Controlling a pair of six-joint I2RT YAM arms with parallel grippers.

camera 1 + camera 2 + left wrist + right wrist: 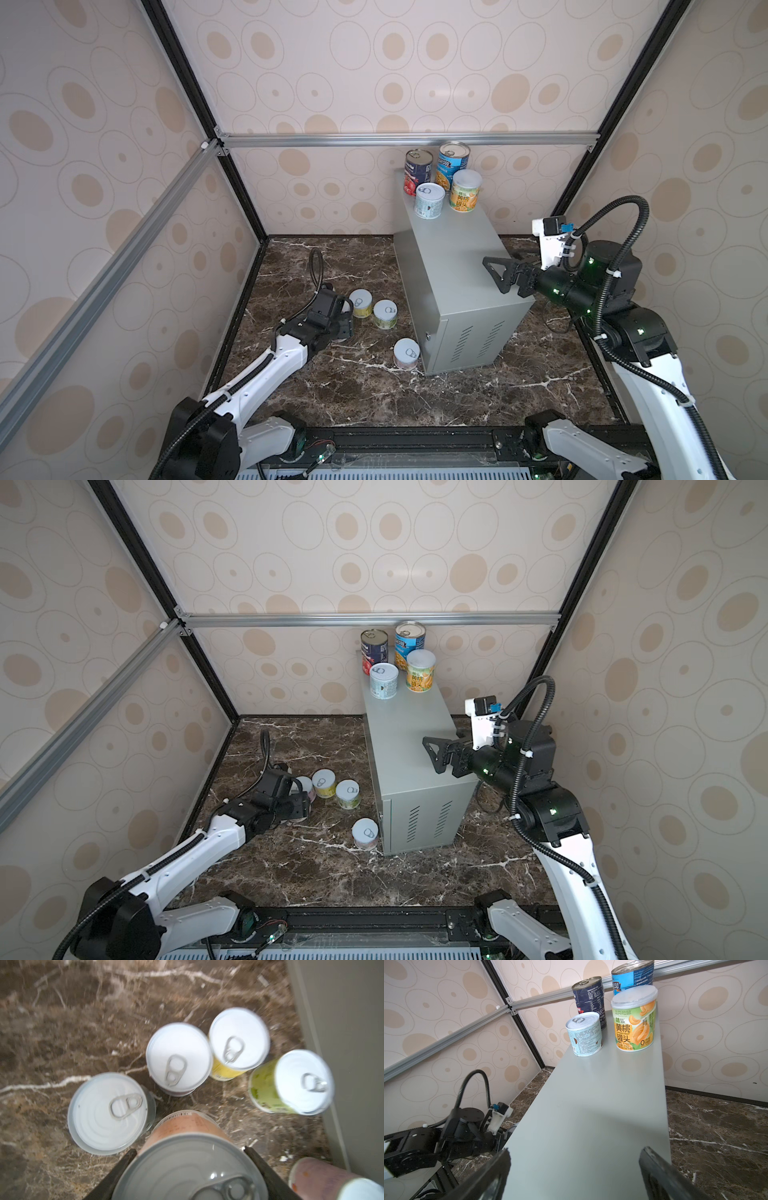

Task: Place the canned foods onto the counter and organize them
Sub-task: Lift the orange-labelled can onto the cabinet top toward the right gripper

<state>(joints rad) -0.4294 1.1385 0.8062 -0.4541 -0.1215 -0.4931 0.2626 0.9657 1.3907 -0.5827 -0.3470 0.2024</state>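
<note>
Four of the canned foods stand upright at the far end of the counter (453,257). A navy-red can (417,170) and a blue-yellow can (452,164) are at the back. A pale-blue can (429,200) and a white-lidded green-yellow can (465,191) stand just in front of them.

My right claw (575,1153) hovers above the near part of the counter top. Its fingers are spread wide and grasp nothing.

My left claw (190,1152) is low over the dark marble surface (457,399), left of the counter. It is clenched on a peach-labelled can (187,1126), with one finger against each side of the can's wall. I cannot tell whether the can's base is off the marble.

Five more cans stand upright on the marble around my left claw, and the wrist view of them is blurred. A grey-lidded can (108,1113) sits just beside the one I grip. Beyond it are a pink-labelled can (178,1057) and a yellow can (239,1039), close together. A green can (303,1082) stands nearer the counter's side wall. A pink can (406,354) stands just beside the counter's front corner.
</note>
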